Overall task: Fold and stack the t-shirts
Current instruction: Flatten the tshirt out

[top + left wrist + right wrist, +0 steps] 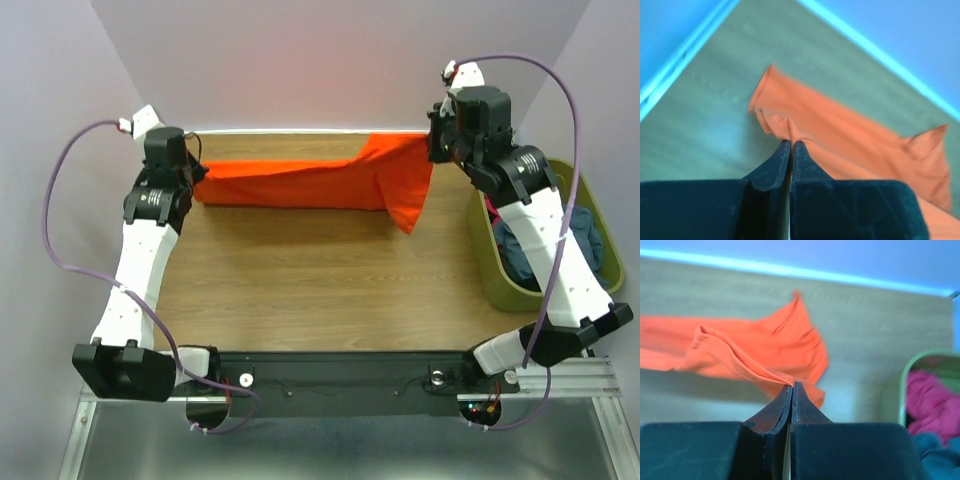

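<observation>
Both arms are working the bright orange soft cloth t-shirt (300, 183), which is lying stretched along the far edge of the wood-grain table (300, 280), w/ its right end lifted off the surface and hanging in a loose flap. Left gripper (791, 142) is pinching the shirt's left end, fingers pressed together on a bunched fold of cloth, low by the tabletop. Right gripper (792, 385) is likewise clamped thin on an orange edge, holding it up in the air near the far right corner. The slate blue-grey shirt (520, 250) and the magenta-pink shirt (932, 400) are sitting crumpled in the olive-green plastic tub (488, 262) at the table's right side, not touched by either arm. Progress, as I'm judging it: early. The orange one is looking stretched lengthwise, maybe partly folded, but not into a neat packet; no stack anywhere on the table. Left to do: finishing this fold, then pulling, folding and stacking the other two.
</observation>
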Robot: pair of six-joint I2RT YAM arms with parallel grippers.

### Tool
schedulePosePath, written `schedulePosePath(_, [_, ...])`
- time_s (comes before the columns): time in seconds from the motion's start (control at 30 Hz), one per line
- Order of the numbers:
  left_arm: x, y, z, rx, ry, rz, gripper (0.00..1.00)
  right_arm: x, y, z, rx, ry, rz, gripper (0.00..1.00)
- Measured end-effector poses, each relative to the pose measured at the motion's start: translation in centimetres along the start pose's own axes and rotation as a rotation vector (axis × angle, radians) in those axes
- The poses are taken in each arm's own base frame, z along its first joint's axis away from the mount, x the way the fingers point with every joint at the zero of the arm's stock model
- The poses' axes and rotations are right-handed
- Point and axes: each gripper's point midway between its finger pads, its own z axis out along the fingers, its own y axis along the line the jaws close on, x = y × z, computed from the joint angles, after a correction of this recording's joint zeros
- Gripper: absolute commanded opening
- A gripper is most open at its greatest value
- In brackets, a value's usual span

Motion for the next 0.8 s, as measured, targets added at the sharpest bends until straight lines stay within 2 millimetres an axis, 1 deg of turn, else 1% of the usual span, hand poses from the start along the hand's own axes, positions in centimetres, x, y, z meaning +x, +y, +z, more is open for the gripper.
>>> schedulePosePath(0.03, [-1.5,-0.9,0.0,0.018,-0.03,-0.004,0.0,-1.2,-0.4,0.4,0.027,-0.034,-0.019,0.01])
schedulePosePath(0.07, [-2.9,-1.7,-0.1,0.034,-0.058,-0.007,0.0,-1.9,-0.6,0.6,0.043,-0.056,-0.029,0.01])
schedulePosePath(0.13, [-4.5,-2.5,-0.2,0.05,-0.086,-0.002,0.0,-3.3,-1.2,1.1,0.08,-0.099,-0.061,0.01])
schedulePosePath(0.23, [-6.9,-3.7,-0.5,0.074,-0.129,0.011,0.0,-4.6,-2.0,1.1,0.128,-0.147,-0.104,0.01])
schedulePosePath(0.33, [-9.6,-4.9,-1.7,0.113,-0.187,0.017,0.0,-6.8,-2.7,0.5,0.162,-0.22,-0.129,0.01])
schedulePosePath(0.4, [-11.7,-5.8,-3.1,0.149,-0.239,0.016,0.0,-9.3,-2.9,-0.7,0.17,-0.302,-0.14,0.01])
schedulePosePath(0.47, [-13.7,-6.6,-4.6,0.19,-0.295,0.012,0.0,-10.9,-3.0,-1.8,0.172,-0.36,-0.145,0.01])
schedulePosePath(0.5, [-14.9,-6.9,-6.0,0.22,-0.334,0.009,0.0,-12.2,-3.2,-3.0,0.173,-0.413,-0.145,0.01])
schedulePosePath(0.53, [-15.7,-7.1,-7.1,0.242,-0.362,0.009,0.0,-13.1,-3.3,-4.0,0.171,-0.45,-0.149,0.01])
schedulePosePath(0.57, [-16.4,-7.3,-8.2,0.265,-0.391,0.01,0.0,-13.8,-3.4,-4.8,0.169,-0.477,-0.153,0.01])
schedulePosePath(0.6, [-17.0,-7.3,-9.5,0.284,-0.417,0.006,0.0,-14.7,-3.6,-6.1,0.165,-0.52,-0.153,0.01])
schedulePosePath(0.63, [-17.7,-7.3,-11.0,0.311,-0.448,0.006,0.0,-15.3,-3.7,-7.1,0.161,-0.549,-0.159,0.01])
schedulePosePath(0.7, [-19.0,-7.3,-14.4,0.37,-0.516,0.003,0.0,-16.6,-3.8,-9.9,0.141,-0.623,-0.17,0.01])
schedulePosePath(0.73, [-19.7,-7.3,-16.3,0.401,-0.552,0.002,0.0,-16.9,-3.9,-10.8,0.132,-0.643,-0.175,0.01])
schedulePosePath(0.8, [-20.8,-7.1,-19.9,0.46,-0.624,0.001,0.0,-17.8,-3.8,-13.6,0.095,-0.711,-0.191,0.01])
